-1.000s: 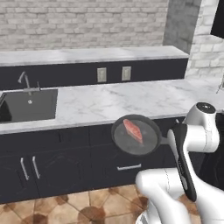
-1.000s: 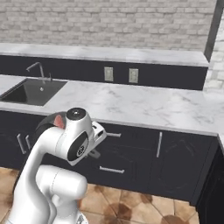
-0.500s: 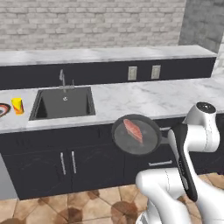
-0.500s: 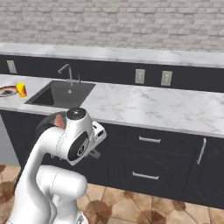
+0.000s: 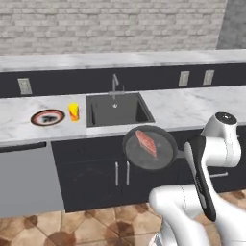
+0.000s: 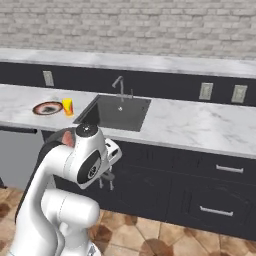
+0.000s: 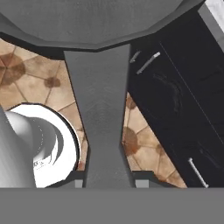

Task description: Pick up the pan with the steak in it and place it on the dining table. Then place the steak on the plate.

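The gripper [image 7: 105, 181] was closed on the handle of the pan [image 5: 150, 148], which hung out ahead of it in mid-air before the dark cabinets, off the worktop [image 5: 192, 108]. The steak [image 5: 146, 142] lay loose inside. A rigid pan held only by its thin straight handle would likely lever heavily against the hold and could twist, and the slick meat might slide if it tipped. The plate [image 5: 47, 117] sat well off, to the left of the sink [image 5: 117, 109].
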Available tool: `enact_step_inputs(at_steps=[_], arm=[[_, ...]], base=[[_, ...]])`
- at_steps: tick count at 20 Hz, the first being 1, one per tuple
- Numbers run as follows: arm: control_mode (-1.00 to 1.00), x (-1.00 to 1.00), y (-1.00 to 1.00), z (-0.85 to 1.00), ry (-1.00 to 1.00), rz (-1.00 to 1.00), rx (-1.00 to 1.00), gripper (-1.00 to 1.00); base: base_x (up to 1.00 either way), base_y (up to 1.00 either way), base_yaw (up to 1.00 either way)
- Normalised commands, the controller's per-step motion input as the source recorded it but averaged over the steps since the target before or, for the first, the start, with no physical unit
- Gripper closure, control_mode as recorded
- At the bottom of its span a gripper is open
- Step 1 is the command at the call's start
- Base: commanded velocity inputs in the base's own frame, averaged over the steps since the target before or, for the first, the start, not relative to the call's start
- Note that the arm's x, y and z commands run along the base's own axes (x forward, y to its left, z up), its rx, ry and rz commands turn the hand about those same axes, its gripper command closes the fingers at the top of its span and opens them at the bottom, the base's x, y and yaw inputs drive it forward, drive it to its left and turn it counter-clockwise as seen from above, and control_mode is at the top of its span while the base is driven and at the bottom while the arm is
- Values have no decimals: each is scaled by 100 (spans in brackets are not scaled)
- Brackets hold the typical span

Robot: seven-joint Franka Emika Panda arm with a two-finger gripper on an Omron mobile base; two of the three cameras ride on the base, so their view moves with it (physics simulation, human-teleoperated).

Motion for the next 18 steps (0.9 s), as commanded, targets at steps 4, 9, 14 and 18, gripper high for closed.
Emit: enact_step_inputs(at_steps=[4, 9, 14, 18], arm=[[100, 0, 0, 0, 0, 0, 0, 100], [100, 0, 0, 0, 0, 0, 0, 100], [100, 0, 0, 0, 0, 0, 0, 100], [100, 0, 0, 0, 0, 0, 0, 100]], base=[[9, 100, 3], [9, 100, 3], [10, 98, 2], [7, 91, 0]])
